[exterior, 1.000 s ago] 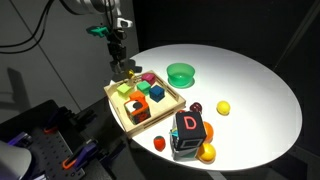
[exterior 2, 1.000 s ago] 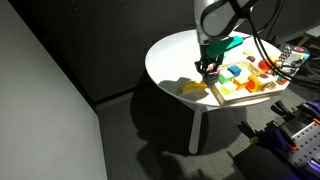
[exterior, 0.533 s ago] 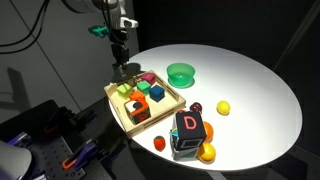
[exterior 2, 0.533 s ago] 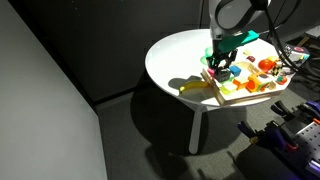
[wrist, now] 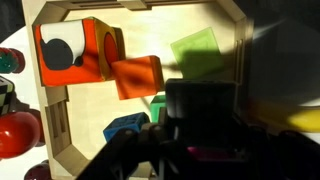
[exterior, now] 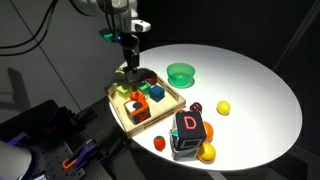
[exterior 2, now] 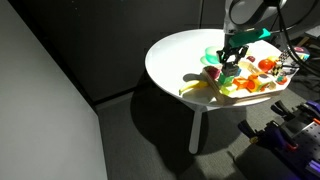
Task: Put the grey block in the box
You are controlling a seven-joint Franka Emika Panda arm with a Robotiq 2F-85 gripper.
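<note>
The box (wrist: 58, 125) is pale, bare-looking wood with a matt surface. The tabletop (exterior: 250, 90) is smooth and white. The green bowl (exterior: 181, 72) looks like glossy plastic.

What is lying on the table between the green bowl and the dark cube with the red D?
In an exterior view, a small red object lies between the green bowl and the dark cube.

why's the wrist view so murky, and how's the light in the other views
Wrist view: the gripper is a dark, out-of-focus mass, and a hard shadow crosses the brightly lit box. In both exterior views the table is glaringly bright, surroundings much dimmer.
</note>
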